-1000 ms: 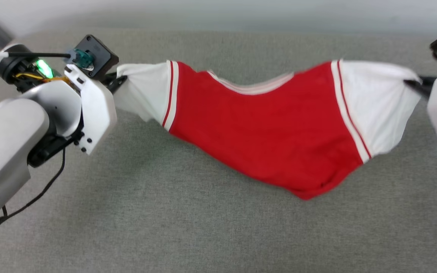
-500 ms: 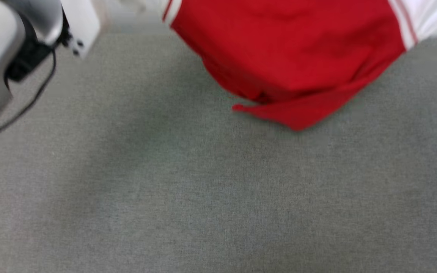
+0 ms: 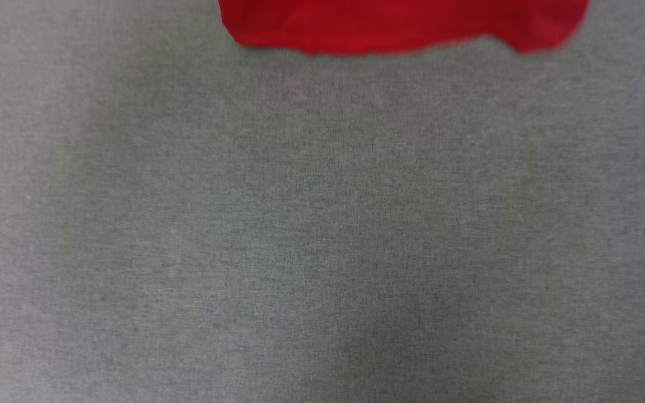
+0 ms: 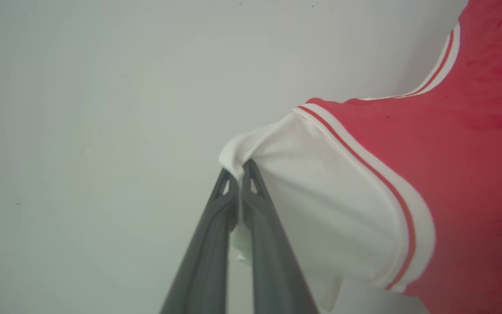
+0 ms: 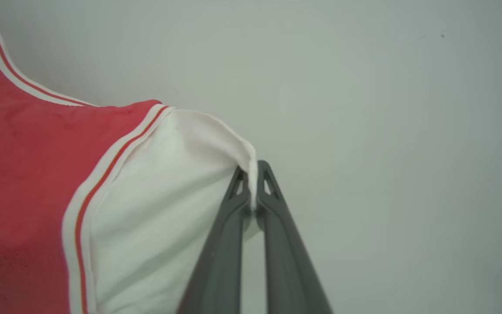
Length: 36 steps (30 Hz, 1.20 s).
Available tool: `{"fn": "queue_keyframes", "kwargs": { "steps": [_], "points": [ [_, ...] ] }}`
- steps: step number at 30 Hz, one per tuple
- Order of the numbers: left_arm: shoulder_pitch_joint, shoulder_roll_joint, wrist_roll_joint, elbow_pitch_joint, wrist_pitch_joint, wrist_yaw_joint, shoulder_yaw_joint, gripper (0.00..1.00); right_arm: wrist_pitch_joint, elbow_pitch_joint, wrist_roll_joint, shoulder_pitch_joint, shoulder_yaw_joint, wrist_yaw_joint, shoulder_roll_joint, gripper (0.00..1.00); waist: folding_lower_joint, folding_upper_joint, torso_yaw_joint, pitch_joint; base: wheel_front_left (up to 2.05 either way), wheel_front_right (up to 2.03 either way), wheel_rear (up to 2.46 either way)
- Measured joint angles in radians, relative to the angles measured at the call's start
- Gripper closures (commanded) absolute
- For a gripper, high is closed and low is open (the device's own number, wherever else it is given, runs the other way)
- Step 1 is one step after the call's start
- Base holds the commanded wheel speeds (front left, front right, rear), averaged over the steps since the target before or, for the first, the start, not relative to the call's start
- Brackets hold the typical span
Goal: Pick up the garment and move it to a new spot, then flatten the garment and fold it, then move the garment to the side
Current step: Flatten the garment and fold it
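A second earlier my head view had taken in both hands with the garment (image 3: 401,25) stretched between them. Since then the whole picture had shifted, so my head had moved. Now the garment was just a red lower edge along the far edge of that view, above the grey table (image 3: 322,235). I judged I was in the carrying step, with the flattening and folding not yet begun.

From the head view I could not tell whether that edge touched the table or hung clear.

The wrist views showed the grips, which the head view did not. My left hand (image 4: 239,174) was closed tight on the bunched end of one white sleeve (image 4: 320,200). My right hand (image 5: 253,179) was closed likewise on a thin fold of the other sleeve (image 5: 159,196). Both looked past the garment at a pale wall (image 4: 103,87), and the red body with its striped trim sagged between them. Neither showed the table, so only the head view could guide the landing spot.
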Motion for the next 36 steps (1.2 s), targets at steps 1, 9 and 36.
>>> {"fn": "queue_keyframes", "kwargs": {
  "steps": [1,9,36],
  "points": [
    [-0.019,-0.01,0.002,0.02,-0.01,0.0,0.006,1.0,-0.013,0.017,-0.009,-0.025,-0.004,0.0,0.014,1.0,0.0,0.0,0.001,0.013,0.0,0.0,0.0],
    [-0.174,-0.055,0.021,0.16,-0.077,-0.024,0.033,1.0,-0.099,0.145,-0.101,-0.202,-0.024,0.0,0.086,1.0,0.0,0.0,0.016,0.076,0.0,0.0,0.0],
    [0.26,-0.131,-0.131,0.332,-0.278,-0.089,-0.03,1.0,-0.398,0.377,0.031,0.16,0.137,0.0,0.216,1.0,-0.0001,0.0,-0.015,0.061,0.0,0.0,0.0]
  ]
}}
